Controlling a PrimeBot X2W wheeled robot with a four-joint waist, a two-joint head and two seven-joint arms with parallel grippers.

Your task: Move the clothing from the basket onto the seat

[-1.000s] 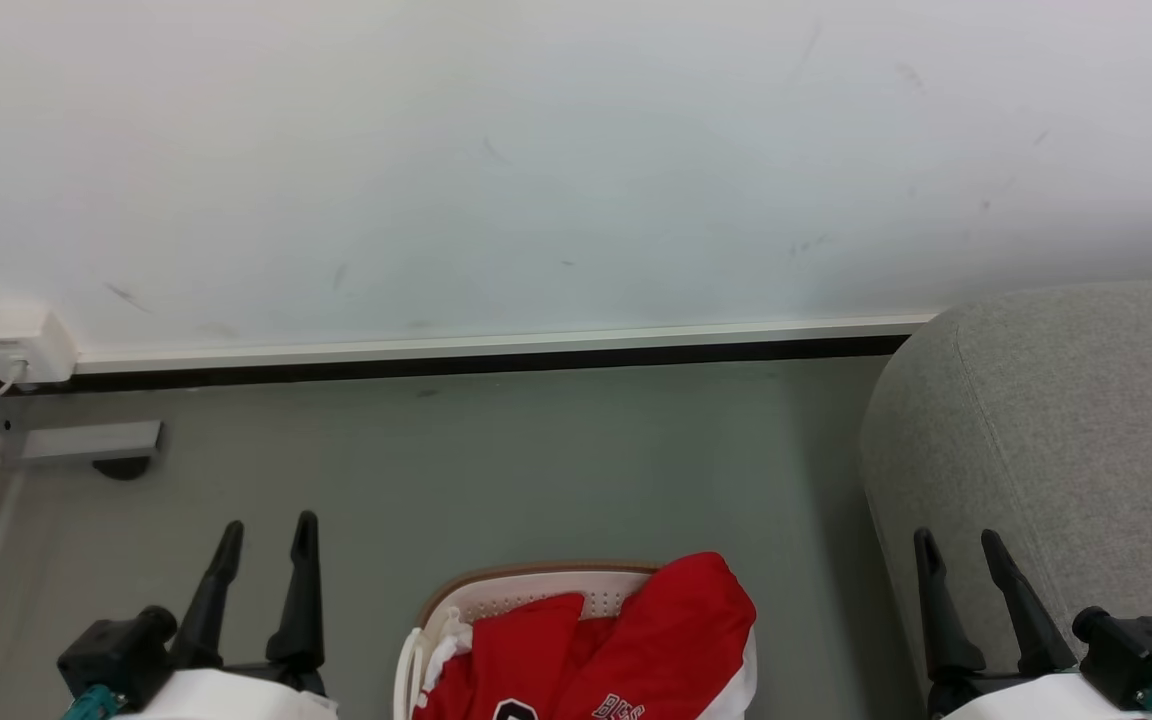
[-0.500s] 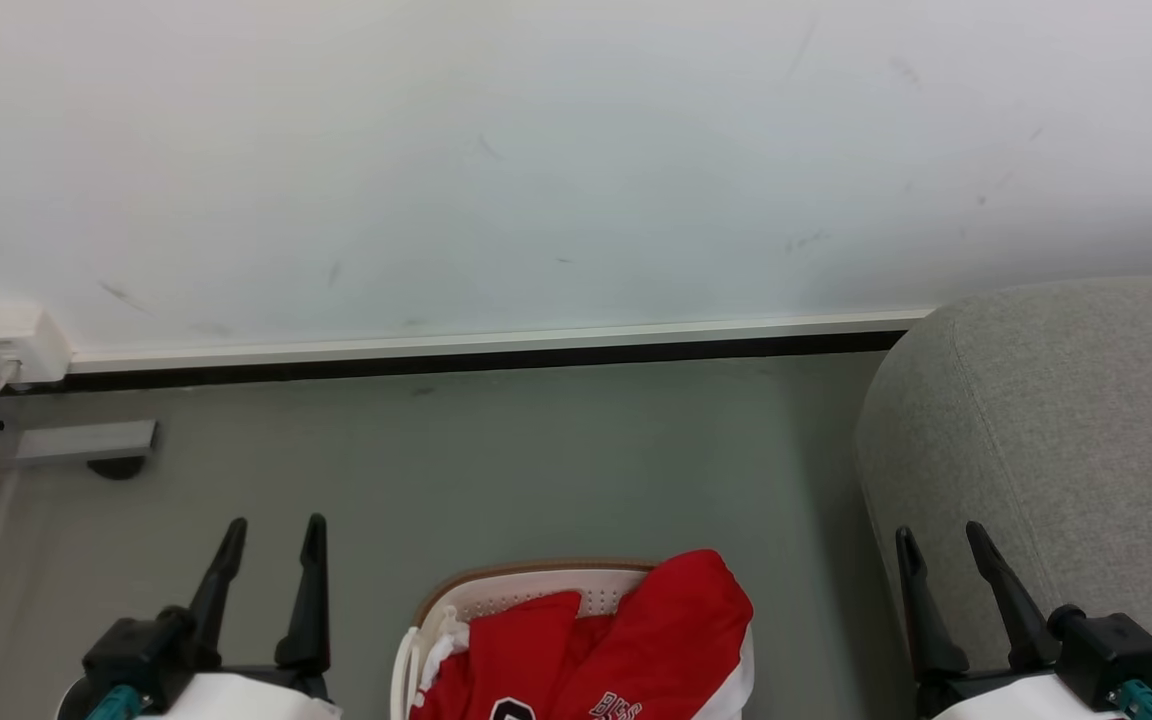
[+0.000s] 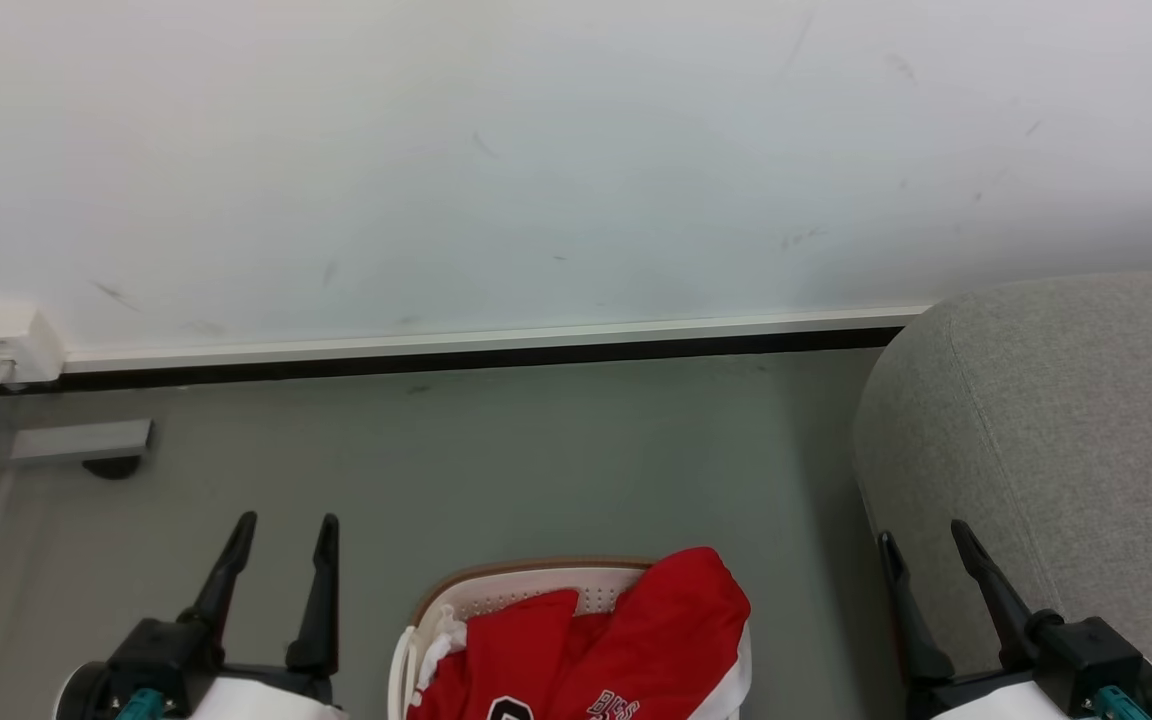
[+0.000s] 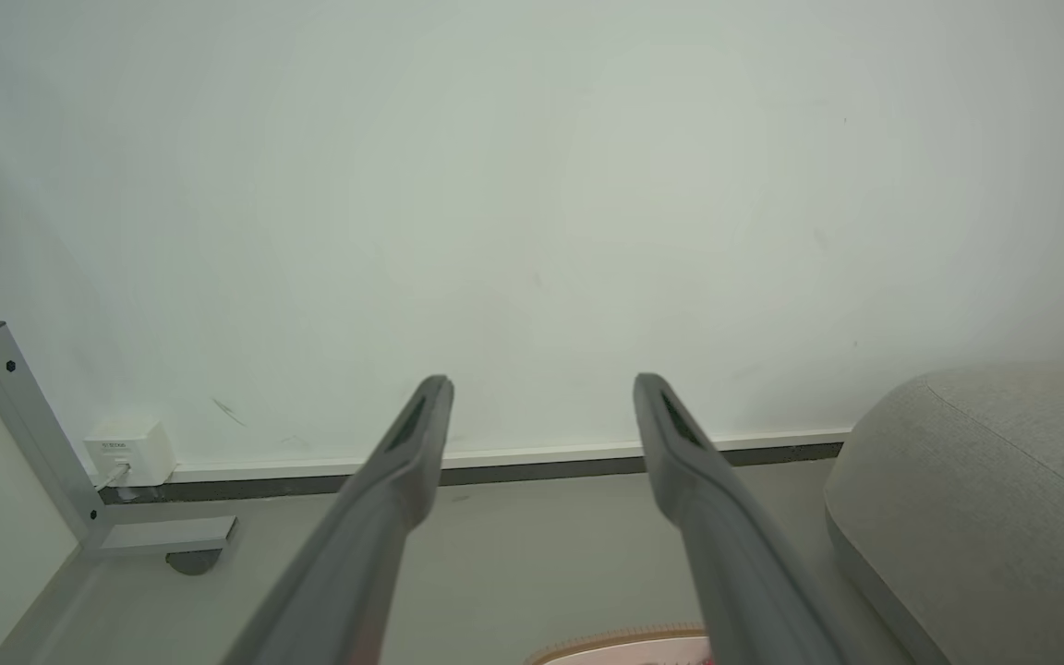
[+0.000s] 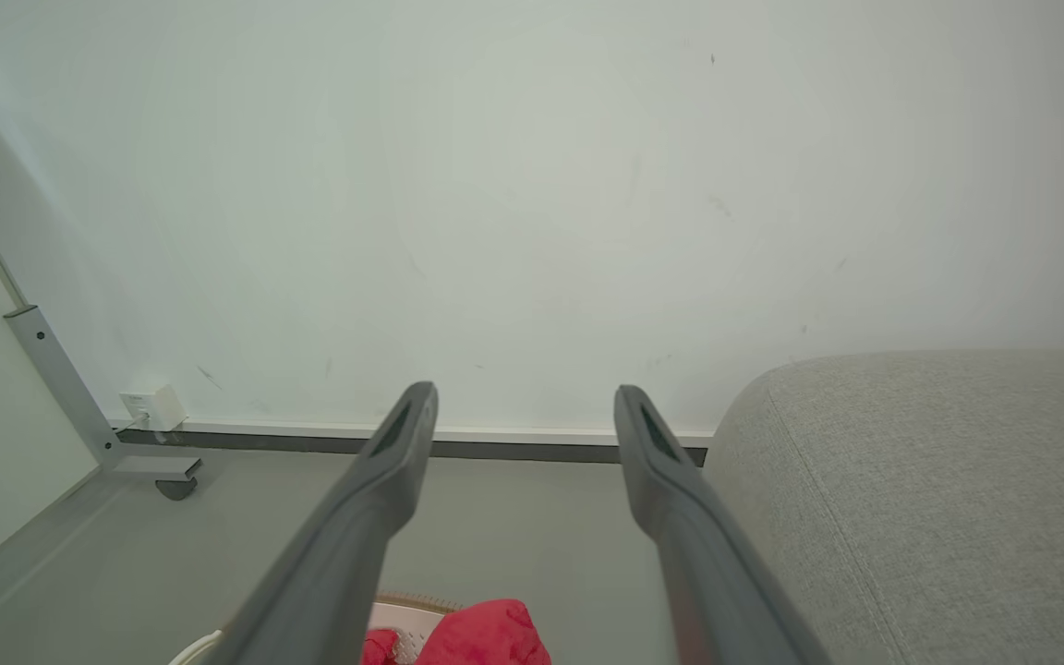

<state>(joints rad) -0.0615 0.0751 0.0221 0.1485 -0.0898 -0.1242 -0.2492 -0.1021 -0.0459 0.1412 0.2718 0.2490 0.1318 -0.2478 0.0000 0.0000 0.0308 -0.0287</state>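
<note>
Red clothing (image 3: 596, 650) lay heaped in the basket (image 3: 526, 585), between my two grippers. My left gripper (image 3: 288, 520) had its fingers spread apart and held nothing. My right gripper (image 3: 921, 531) was likewise spread and empty, with the grey seat (image 3: 1056, 420) just beside its outer side.

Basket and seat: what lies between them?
A strip of bare grey floor separates the basket from the seat, as the head view shows.
</note>
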